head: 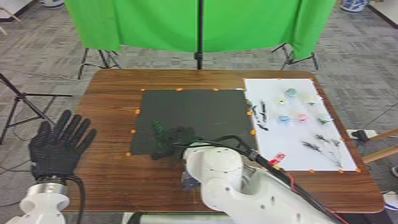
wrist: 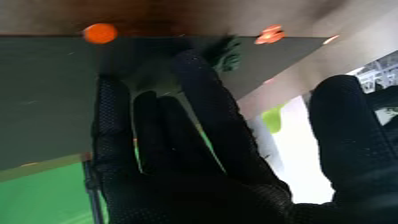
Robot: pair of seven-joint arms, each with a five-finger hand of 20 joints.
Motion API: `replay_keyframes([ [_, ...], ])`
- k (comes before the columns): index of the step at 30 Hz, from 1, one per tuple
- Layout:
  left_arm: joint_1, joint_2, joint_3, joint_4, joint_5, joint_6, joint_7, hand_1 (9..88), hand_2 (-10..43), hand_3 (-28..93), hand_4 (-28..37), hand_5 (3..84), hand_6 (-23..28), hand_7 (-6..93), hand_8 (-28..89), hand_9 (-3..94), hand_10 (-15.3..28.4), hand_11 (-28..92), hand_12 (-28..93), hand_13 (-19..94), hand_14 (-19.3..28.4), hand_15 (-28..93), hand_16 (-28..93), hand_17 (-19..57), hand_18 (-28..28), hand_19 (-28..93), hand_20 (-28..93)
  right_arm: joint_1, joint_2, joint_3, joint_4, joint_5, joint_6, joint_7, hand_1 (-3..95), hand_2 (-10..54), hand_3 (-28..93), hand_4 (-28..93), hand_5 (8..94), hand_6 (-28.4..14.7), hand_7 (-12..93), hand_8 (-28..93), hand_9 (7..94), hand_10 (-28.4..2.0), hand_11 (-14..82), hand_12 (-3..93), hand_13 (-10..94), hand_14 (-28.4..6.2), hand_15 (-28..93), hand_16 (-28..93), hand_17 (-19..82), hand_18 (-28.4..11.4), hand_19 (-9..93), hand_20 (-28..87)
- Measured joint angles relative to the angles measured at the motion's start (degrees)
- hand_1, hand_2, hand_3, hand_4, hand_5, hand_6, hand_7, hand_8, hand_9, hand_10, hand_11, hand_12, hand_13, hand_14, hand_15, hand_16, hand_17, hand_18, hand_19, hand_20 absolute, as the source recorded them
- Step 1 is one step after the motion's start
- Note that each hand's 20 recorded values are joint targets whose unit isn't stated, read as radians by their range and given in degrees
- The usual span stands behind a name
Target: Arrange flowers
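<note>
A dark green leafy sprig (head: pixel 158 131) is at the near left part of the dark mat (head: pixel 200 107), at the fingers of the right hand (head: pixel 183 136). That hand is open, its fingers stretched out and the thumb well apart from them; whether a fingertip touches the sprig, I cannot tell. Right of the mat, the rest lies on a white sheet (head: pixel 275 135): a pale blue flower (head: pixel 290 92) toward the far end, a yellowish flower (head: pixel 282 101) just nearer, and a whitish flower (head: pixel 311 101) to the right. About the middle sit a blue flower (head: pixel 284 119) and a pink flower (head: pixel 302 118) side by side, with a green sprig (head: pixel 323 120) to their right and a dark stem (head: pixel 259 112) along the left edge. Feathery stems (head: pixel 324 150) lie toward the near right, and a red piece (head: pixel 277 159) is near the right arm. Orange markers edge mat and sheet. The left hand (head: pixel 55 152) is open over the table's left side, fingers straight and spread. Beyond the brown table (head: pixel 115 90) hangs a green cloth (head: pixel 160 30).
</note>
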Motion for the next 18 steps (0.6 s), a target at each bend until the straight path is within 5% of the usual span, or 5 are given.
replay_keyframes([
  [18, 0.0, -0.07, -0.01, 0.49, -0.24, -0.39, -1.14, 27.3, 13.2, 73, -28.3, 40.4, 5.7, 15.1, -11, 34.7, 13.6, 19, 9, 26, 12.9, 28, -5, -3.4, 10.8, 21, 11, -1.1, -2.7, -0.7, 0.4, -0.9, -0.7, 0.6, 22.7, 8.3, 70, -19, 66.0, -4.2, 13, -10, 29.1, -28.2, 7.1, 8.9, 11, -27.1, 43, 1, 7, -27.7, 64, 16],
])
